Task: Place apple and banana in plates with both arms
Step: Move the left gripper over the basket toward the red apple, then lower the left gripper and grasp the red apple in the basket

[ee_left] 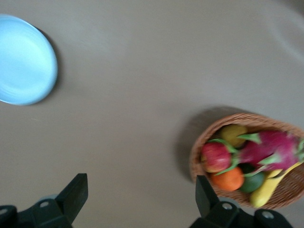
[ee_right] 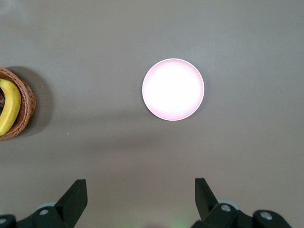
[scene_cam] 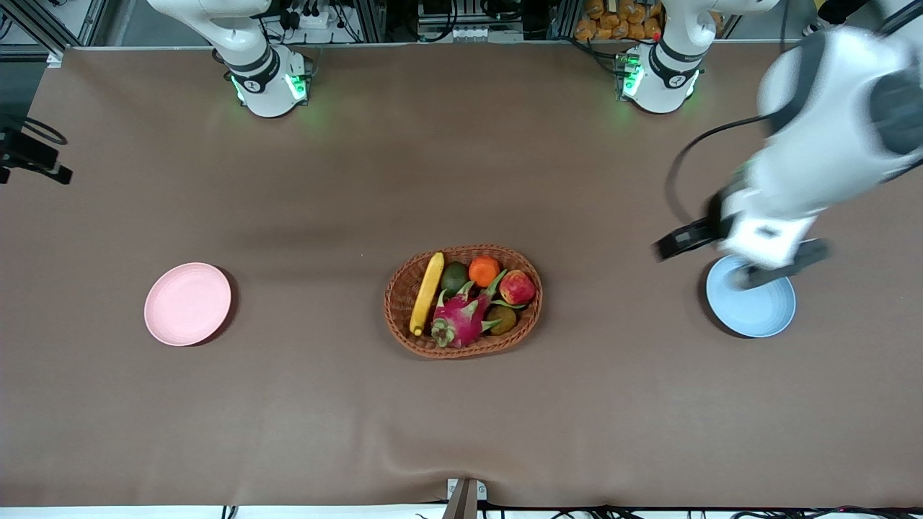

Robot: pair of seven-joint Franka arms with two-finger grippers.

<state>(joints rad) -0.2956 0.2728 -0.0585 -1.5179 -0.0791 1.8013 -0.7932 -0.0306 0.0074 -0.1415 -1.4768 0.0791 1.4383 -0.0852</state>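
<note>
Brown counter (scene_cam: 303, 404) fills the front view. L arm (scene_cam: 829, 137) reaches out from its base at its own end of the counter; its forearm hangs above the blue plate (scene_cam: 757, 306) and hides the plate edge farthest from the front camera. R arm (scene_cam: 238, 36): only base, lower links and black gripper show in the front view, the gripper at the left edge, waiting.

Wicker basket (scene_cam: 463, 300) sits mid-counter, between the two plates and well apart from both. Pink plate (scene_cam: 187, 303) lies toward the R arm's end, blue plate toward the L arm's end; both bare.

In the basket: banana (scene_cam: 426, 293) lies lengthwise along the rim on the R-arm side, w/ dragon fruit (scene_cam: 461, 318) just beside it, near the middle. Apple (scene_cam: 517, 287) is at the L-arm side, touching the dragon fruit's green leaves. Orange (scene_cam: 484, 271) sits beside the apple, farther from the front camera. Dark green fruit (scene_cam: 454, 276) lies between banana and orange.

Left pincer (ee_left: 141, 197): fingers wide apart, holding nothing, over bare counter between blue plate and basket. Right pincer (ee_right: 140, 199): fingers wide apart too, holding nothing, high over bare counter near the pink plate; basket edge w/ banana shows at the side of its wrist view.
</note>
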